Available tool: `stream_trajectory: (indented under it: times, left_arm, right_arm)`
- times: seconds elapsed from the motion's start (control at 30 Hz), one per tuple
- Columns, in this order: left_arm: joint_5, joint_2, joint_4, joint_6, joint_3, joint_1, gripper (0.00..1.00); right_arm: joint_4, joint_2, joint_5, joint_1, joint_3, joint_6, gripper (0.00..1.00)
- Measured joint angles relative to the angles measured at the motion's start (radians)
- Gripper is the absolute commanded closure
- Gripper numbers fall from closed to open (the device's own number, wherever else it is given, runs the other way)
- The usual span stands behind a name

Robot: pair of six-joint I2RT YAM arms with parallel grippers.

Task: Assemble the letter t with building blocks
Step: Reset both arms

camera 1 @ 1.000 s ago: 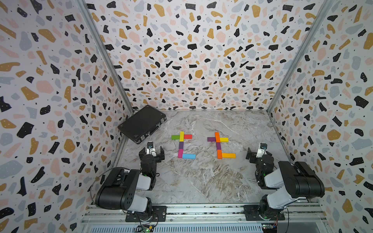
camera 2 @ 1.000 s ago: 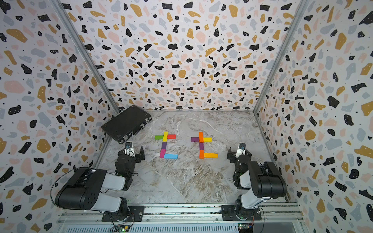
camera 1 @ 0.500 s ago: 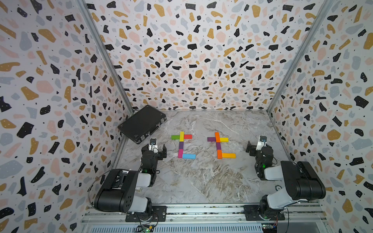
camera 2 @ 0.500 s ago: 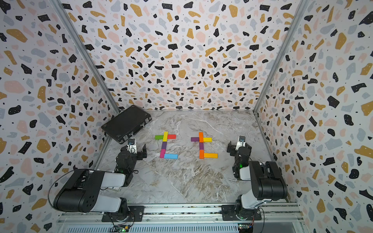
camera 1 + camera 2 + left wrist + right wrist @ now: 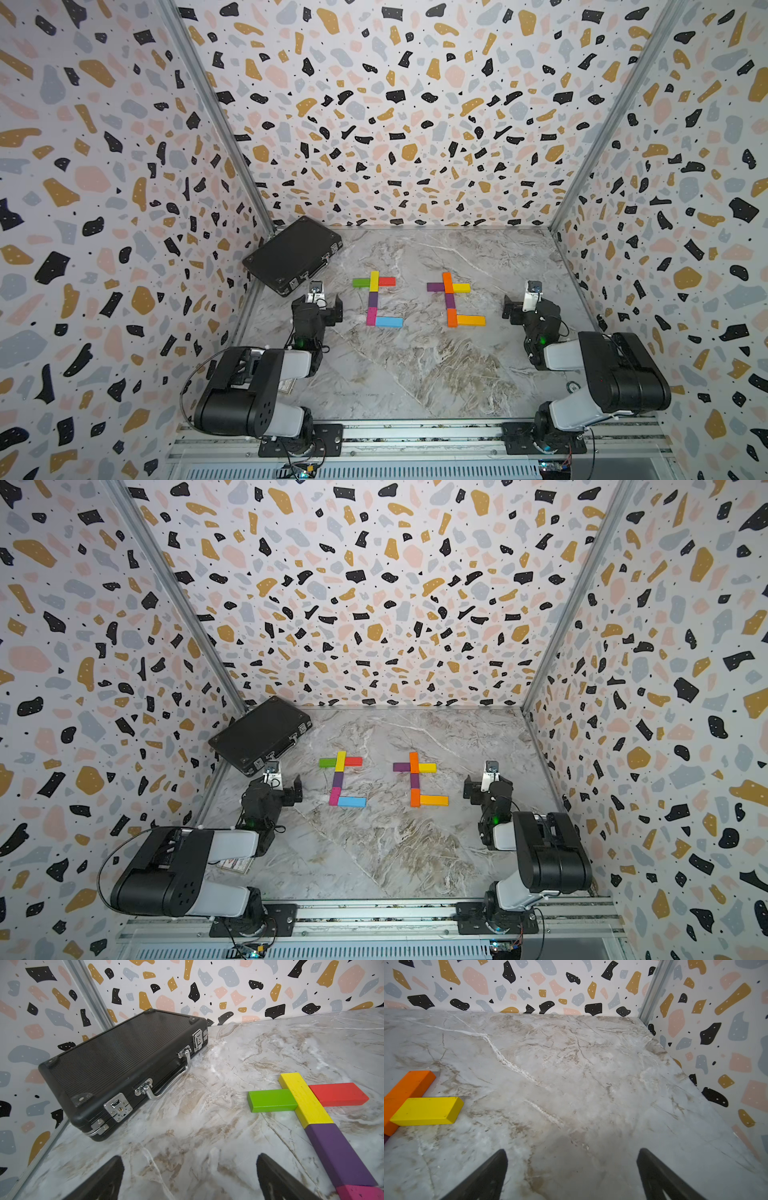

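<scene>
On the marble table [image 5: 415,374], centre floor, the building blocks lay flat as two lowercase t shapes, side by side and apart.

- Figure by the left arm: green block [image 5: 360,282] and red block [image 5: 387,281] flanked a yellow block [image 5: 374,281]. Purple and pink formed the stem, with a blue block [image 5: 389,321] as the foot.
- Figure by the right arm: mostly orange, with purple and yellow pieces, ending in an orange-yellow foot [image 5: 471,320].
- Left gripper [image 5: 190,1165]: jaws wide apart, empty, low over bare marble between the black case [image 5: 293,255] and its figure.
- Right gripper [image 5: 572,1159]: also wide apart and empty, outside its figure.
- Change over the last second: both wrists had crept slightly toward the far wall. No block had shifted.
- Judgement: both letters looked complete, and the arms seemed to be standing off rather than reaching.
</scene>
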Motion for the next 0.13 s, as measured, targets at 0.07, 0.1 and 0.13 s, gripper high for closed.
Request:
stream_trajectory:
  times: [0.07,0.1,0.13]
  left_arm:
    - [0.027,0.003,-0.033,-0.009,0.018,0.027,0.00]
    - [0.036,0.003,-0.039,-0.013,0.024,0.037,0.01]
    - [0.037,0.003,-0.040,-0.017,0.028,0.045,0.01]
  right_arm:
    - [0.000,0.000,-0.002,0.000,0.000,-0.002,0.00]
    - [0.000,0.000,-0.002,0.000,0.000,-0.002,0.00]
    - [0.000,0.000,-0.002,0.000,0.000,-0.002,0.00]
